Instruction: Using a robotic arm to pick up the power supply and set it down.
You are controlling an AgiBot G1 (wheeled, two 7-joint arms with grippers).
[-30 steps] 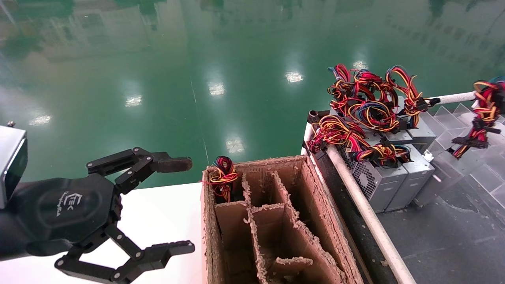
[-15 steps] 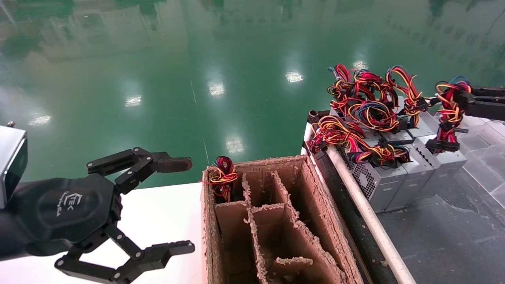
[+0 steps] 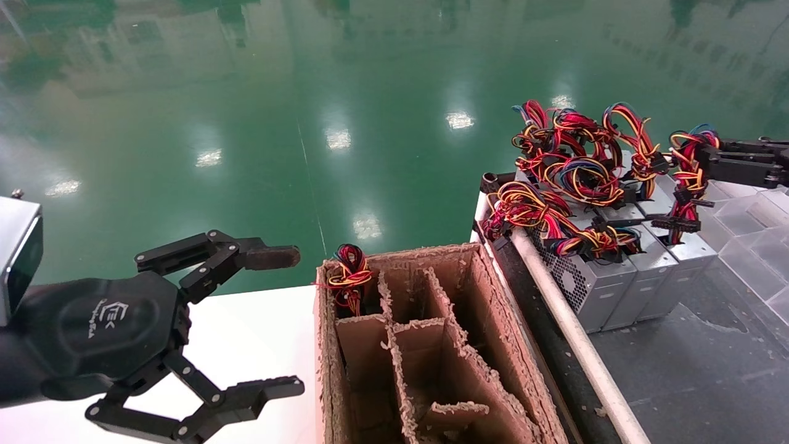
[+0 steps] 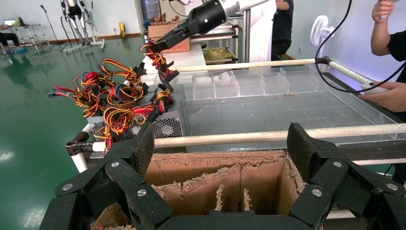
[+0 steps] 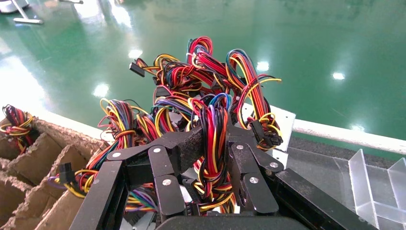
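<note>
My right gripper comes in from the right edge of the head view and is shut on the red, yellow and black wire bundle of a power supply. In the right wrist view the bundle runs between the two black fingers of the right gripper. The grey power supply hangs below the bundle, close beside two other grey supplies. I cannot tell whether it rests on the cart. My left gripper is parked open at the lower left.
A torn cardboard box with dividers sits in the middle, with one wire bundle in its far-left cell. A white rail runs between box and cart. Clear plastic bins lie to the right. More wired supplies are stacked behind.
My right gripper has carried the wire bundle leftward and lower, bringing the hanging power supply up against the row of supplies. The left arm has not moved.
</note>
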